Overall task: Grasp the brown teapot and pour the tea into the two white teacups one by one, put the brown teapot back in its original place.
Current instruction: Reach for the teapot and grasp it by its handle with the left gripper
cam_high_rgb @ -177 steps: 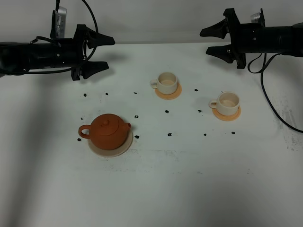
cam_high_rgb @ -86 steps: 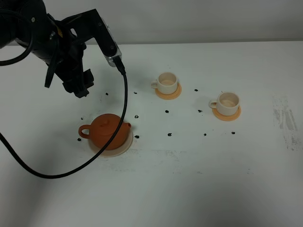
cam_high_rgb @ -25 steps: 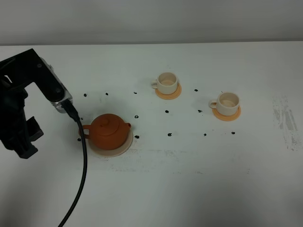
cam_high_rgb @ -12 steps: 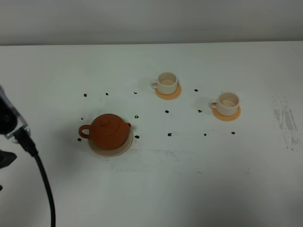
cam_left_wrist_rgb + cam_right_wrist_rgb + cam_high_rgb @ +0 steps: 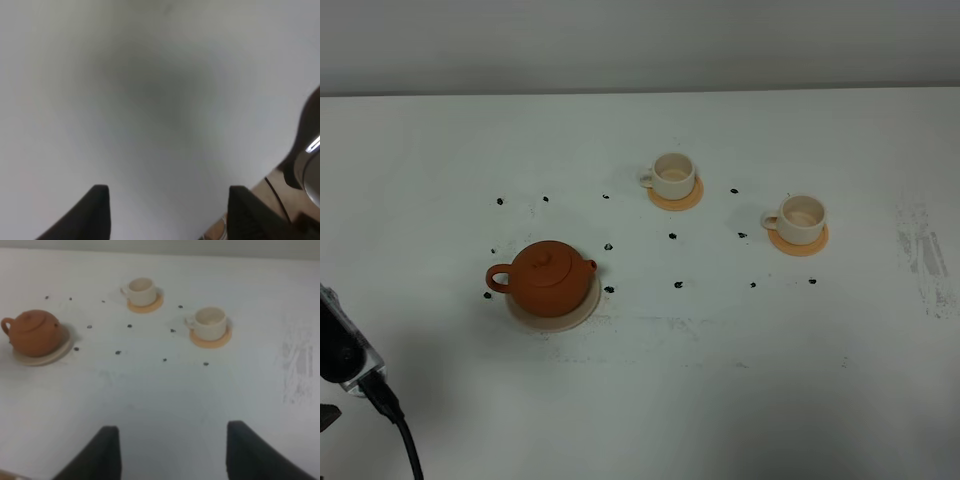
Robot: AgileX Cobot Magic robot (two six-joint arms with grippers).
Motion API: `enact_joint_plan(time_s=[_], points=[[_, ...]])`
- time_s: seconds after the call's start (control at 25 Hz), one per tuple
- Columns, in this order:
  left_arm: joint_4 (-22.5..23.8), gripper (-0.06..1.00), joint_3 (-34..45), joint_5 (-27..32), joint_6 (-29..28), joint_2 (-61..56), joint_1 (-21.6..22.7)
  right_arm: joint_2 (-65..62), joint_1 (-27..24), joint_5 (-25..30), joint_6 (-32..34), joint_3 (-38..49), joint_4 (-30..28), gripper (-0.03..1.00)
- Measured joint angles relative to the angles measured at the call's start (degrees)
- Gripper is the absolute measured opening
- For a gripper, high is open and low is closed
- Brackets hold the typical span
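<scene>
The brown teapot (image 5: 548, 278) stands upright with its lid on, on the beige saucer (image 5: 563, 320) at left of centre. It also shows in the right wrist view (image 5: 32, 332). The two white teacups (image 5: 673, 174) (image 5: 803, 213) sit on orange coasters at right of centre. Their insides look pale and no dark tea shows. My left gripper (image 5: 170, 215) is open and empty over bare table; only part of its arm (image 5: 342, 350) shows at the lower left edge. My right gripper (image 5: 172, 455) is open and empty, far back from the cups (image 5: 141, 290) (image 5: 210, 322).
Small black specks (image 5: 678, 285) dot the white table (image 5: 720, 380) around the teapot and cups. A black cable (image 5: 405, 440) hangs from the left arm at the lower left corner. Grey scuff marks (image 5: 925, 255) lie near the right edge.
The left arm has swung forward from the back left of the table, down to the lower left corner and mostly out of view. The teapot and cups have not moved.
</scene>
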Motion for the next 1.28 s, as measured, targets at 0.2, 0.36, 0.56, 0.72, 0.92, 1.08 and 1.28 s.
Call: enact_joint_plan(time_s=[0.2, 0.36, 0.56, 0.72, 0.92, 1.08, 1.28], points=[[1.1, 0.5, -0.5, -1.6, -4.4, 0.1, 0.0, 0.0, 0.0, -1.0, 0.0, 0.3, 0.0, 0.49], [2.8, 0.43, -0.8, -3.3, -6.1, 3.1, 0.0, 0.0, 0.0, -1.2, 0.0, 0.3, -0.1, 0.49], [4.1, 0.4, -1.0, -8.5, -6.8, 8.8, 0.0, 0.0, 0.0, 0.6, 2.8, 0.4, -5.2, 0.49], [4.3, 0.4, -4.2, -10.9, -6.8, 13.9, 0.0, -0.1, 0.0, 2.1, 6.3, 2.1, -9.9, 0.49], [5.2, 0.4, -8.9, -10.8, -6.8, 20.3, 0.0, -0.3, 0.0, 2.4, 7.1, 2.3, -10.1, 0.47], [6.2, 0.4, -11.6, -10.1, -6.8, 24.7, 0.0, -0.5, 0.0, 3.5, 7.6, 2.2, -10.1, 0.45], [6.8, 0.4, -12.0, -9.9, -6.7, 27.6, 0.0, -0.5, 0.0, 4.3, 9.4, 2.1, -13.3, 0.42]])
